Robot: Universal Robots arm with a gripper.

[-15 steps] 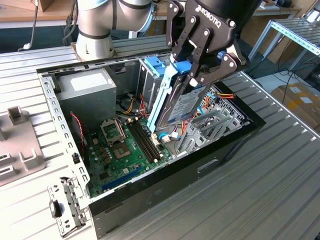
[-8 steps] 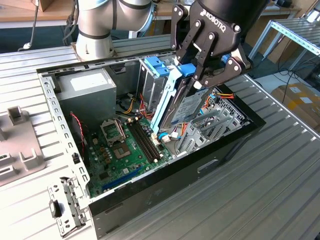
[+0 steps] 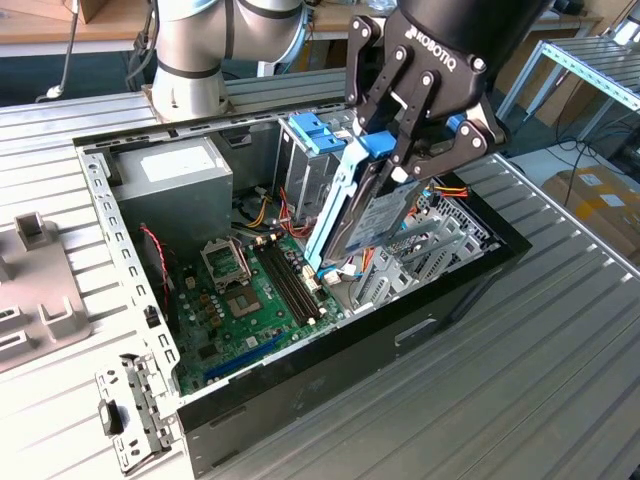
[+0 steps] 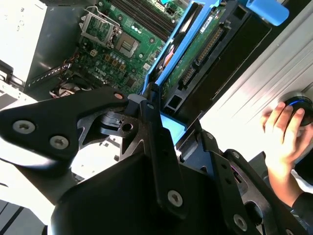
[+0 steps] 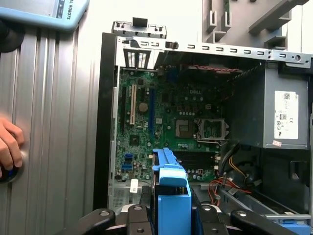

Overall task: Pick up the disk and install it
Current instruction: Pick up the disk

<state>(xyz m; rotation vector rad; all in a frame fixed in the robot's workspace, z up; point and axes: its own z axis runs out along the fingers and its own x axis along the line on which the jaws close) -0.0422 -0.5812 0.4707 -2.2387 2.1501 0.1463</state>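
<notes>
Presently, the disk point(image 3: 352, 225) is gripped by the robot's hand point(image 3: 402, 168), which is closed tight on the upper end of its blue carrier point(image 5: 173, 196). The disk is held off the worktop point(image 3: 520, 400) and tilted steeply, with its lower end down inside the open computer case point(image 3: 330, 375), over the motherboard point(image 3: 240, 300); whether it touches anything there cannot be told. A paler blue bracket point(image 3: 312, 132) is seen just behind the disk, and a grey power supply point(image 3: 175, 175) lies toward the exterior view's left. In the second wrist view, a person's fingers point(image 4: 281, 120) are seen resting on a round knob point(image 4: 299, 108) on the worktop.
</notes>
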